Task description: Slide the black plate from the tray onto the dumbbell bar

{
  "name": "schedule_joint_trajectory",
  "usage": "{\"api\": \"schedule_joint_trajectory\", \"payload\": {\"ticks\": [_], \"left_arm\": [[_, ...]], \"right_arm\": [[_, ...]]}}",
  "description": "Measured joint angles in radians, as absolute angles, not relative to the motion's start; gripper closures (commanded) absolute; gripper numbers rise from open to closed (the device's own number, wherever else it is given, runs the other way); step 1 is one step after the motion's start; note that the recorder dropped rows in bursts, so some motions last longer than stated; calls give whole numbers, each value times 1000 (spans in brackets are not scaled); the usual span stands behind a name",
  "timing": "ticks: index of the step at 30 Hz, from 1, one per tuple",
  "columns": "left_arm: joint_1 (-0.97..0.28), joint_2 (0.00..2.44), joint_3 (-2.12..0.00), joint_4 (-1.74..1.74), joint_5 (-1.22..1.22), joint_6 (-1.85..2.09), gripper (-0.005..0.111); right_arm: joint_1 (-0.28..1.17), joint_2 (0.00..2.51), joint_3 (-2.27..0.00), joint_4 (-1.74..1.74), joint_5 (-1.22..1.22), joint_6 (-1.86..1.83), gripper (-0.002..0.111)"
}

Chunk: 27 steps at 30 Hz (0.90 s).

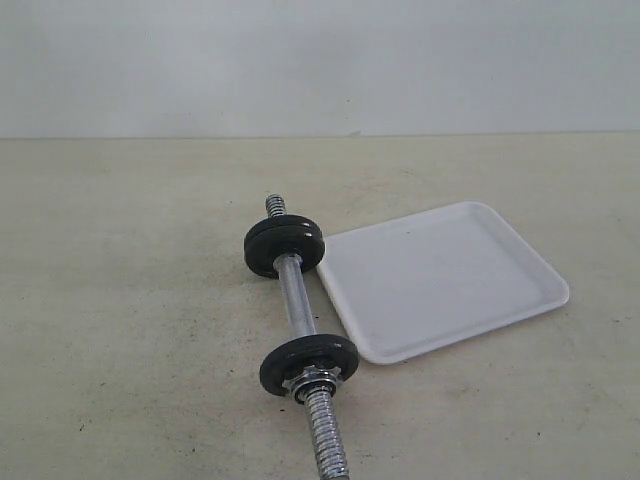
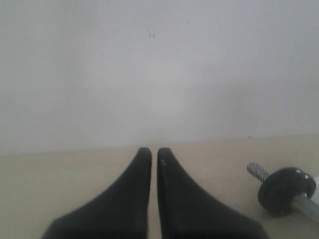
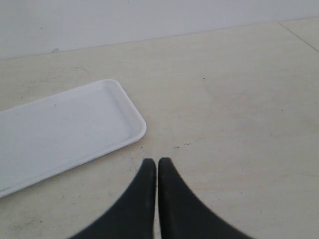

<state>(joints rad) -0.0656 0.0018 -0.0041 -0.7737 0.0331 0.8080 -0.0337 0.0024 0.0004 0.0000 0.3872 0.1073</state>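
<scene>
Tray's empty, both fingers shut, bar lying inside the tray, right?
Not quite. The dumbbell bar lies on the table beside the tray, not inside it, as the exterior view shows. Tray empty, and both the left fingers and the right fingers shut: correct.

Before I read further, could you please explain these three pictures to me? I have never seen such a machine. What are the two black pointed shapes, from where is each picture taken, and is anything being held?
This is a robot with two arms. One picture looks at the table from outside; the other two come from cameras on the wrists. The black pointed shapes are the left gripper and right gripper, both shut and holding nothing. On the beige table lies a chrome steel dumbbell bar with threaded ends. It carries small black round weight discs: a pair at the far end, one near the close end. Beside it sits a flat white rectangular plastic tray, with nothing on it.
</scene>
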Motion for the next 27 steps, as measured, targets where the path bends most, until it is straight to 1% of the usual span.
{"api": "schedule_joint_trajectory", "payload": {"ticks": [4, 7, 20, 23, 27], "left_arm": [[40, 2, -4, -774, 202, 798, 102], [80, 2, -4, -774, 251, 798, 102], [87, 2, -4, -819, 279, 786, 102], [87, 2, -4, -681, 283, 652, 102], [87, 2, -4, -383, 283, 287, 102]], "right_arm": [[-34, 2, 0, 0, 387, 107, 109], [-34, 2, 0, 0, 387, 107, 109], [-34, 2, 0, 0, 387, 107, 109], [-34, 2, 0, 0, 387, 107, 109], [-34, 2, 0, 0, 387, 107, 109]]}}
